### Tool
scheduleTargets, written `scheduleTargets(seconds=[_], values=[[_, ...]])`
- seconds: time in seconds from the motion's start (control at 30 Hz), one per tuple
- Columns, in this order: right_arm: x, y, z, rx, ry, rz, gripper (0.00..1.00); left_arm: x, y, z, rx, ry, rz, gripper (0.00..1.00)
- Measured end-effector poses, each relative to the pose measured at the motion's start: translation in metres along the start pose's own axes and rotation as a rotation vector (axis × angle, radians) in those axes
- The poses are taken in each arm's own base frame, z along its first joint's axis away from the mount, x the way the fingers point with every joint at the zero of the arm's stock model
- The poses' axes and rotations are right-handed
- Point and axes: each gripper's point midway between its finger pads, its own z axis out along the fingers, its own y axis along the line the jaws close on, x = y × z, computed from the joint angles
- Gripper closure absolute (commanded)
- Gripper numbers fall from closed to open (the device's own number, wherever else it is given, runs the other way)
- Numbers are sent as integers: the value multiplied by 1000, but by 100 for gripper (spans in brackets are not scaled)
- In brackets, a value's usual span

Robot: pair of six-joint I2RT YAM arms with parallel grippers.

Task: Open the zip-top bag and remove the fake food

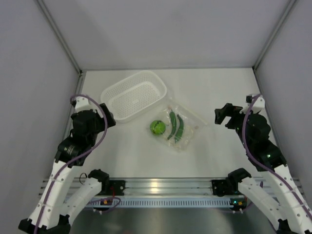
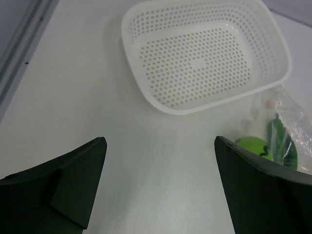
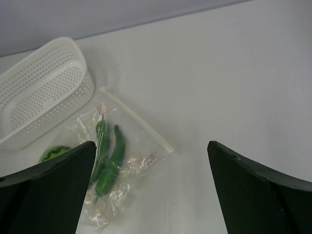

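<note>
Near the middle of the table (image 1: 219,87), just beside the white basket (image 1: 134,96), found the zip-top bag (image 1: 192,124) lying flat. Saw two dark green pods (image 1: 179,127) inside it, side by side. Spotted the lime-green ball (image 1: 157,127) at the bag's left edge, on the left arm's side. Could not tell whether fully inside the plastic or poking out. Noticed a pale strip (image 3: 141,124) along the bag's edge away from the ball, most likely the zip.

Found the left gripper (image 2: 160,156) with jaws spread wide and holding nothing, over bare table near the basket. Found the right gripper (image 3: 151,156) also spread wide and empty, off to the bag's right side and not touching it.

Judged the job to be at its very start, with the bag untouched and the zip not yet pulled. Thought the next move called for bringing both grippers down to the bag, pinching one thin lip with each, then tugging apart gently. Worried about the crinkly plastic sliding away.
</note>
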Motion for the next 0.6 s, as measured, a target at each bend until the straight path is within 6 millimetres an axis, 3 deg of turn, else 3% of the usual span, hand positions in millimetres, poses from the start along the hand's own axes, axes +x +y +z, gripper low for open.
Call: scheduleTargets(seconds=[0.13, 0.3, 0.4, 0.47, 0.6], values=[[39, 19, 22, -78, 111, 38, 1, 28, -18, 14, 68, 125, 38, 2], [120, 30, 50, -124, 321, 99, 1, 57, -32, 25, 129, 255, 84, 2], [160, 31, 58, -133, 435, 96, 1, 63, -38, 25, 164, 286, 96, 2], [174, 38, 62, -171, 486, 93, 2, 65, -41, 24, 184, 298, 101, 2], [181, 58, 80, -274, 540, 86, 4, 71, -46, 25, 210, 326, 109, 2]])
